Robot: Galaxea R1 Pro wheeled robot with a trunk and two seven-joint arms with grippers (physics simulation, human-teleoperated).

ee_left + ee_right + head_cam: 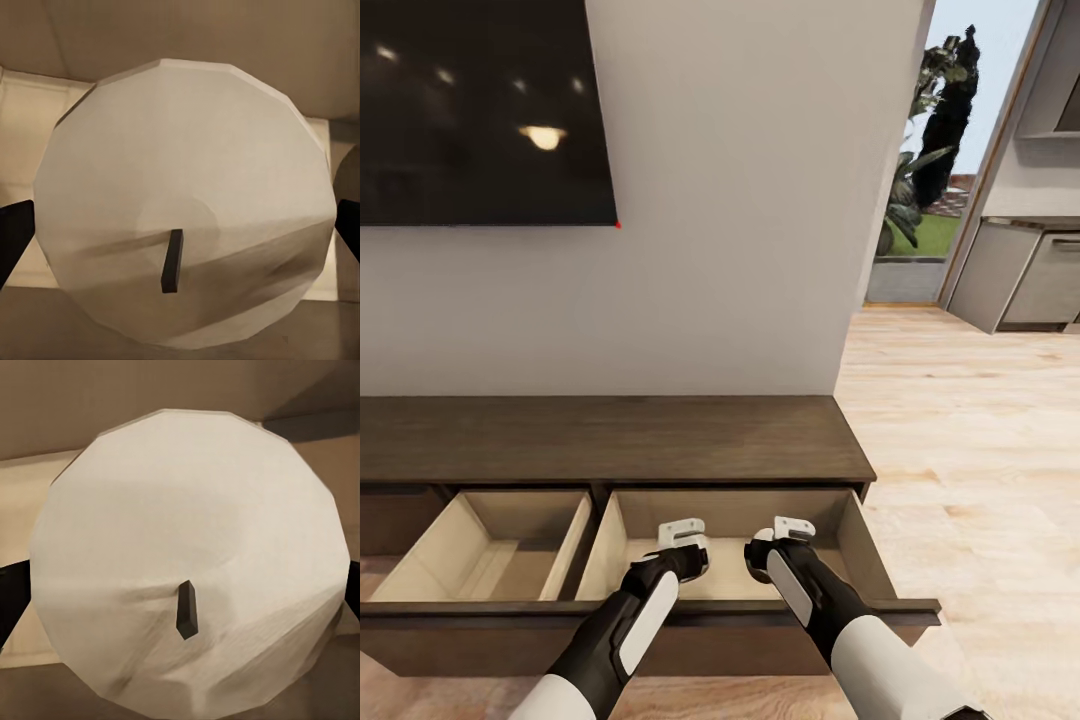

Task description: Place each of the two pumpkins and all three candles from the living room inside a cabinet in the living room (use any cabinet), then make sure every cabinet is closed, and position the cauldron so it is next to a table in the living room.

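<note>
We hold both grippers over the cabinet's [610, 440] open right drawer [730, 530]; left fingers [13, 236] grasp one candle [187, 195], right fingers [11, 596] grasp another candle [191, 555].

1. The dark-brown cabinet [610, 440] stood on the pale wood floor [960, 450] against the wall.
2. Its top lay bare.
3. Two drawers [490, 550] stood pulled open at its front edge.
</note>
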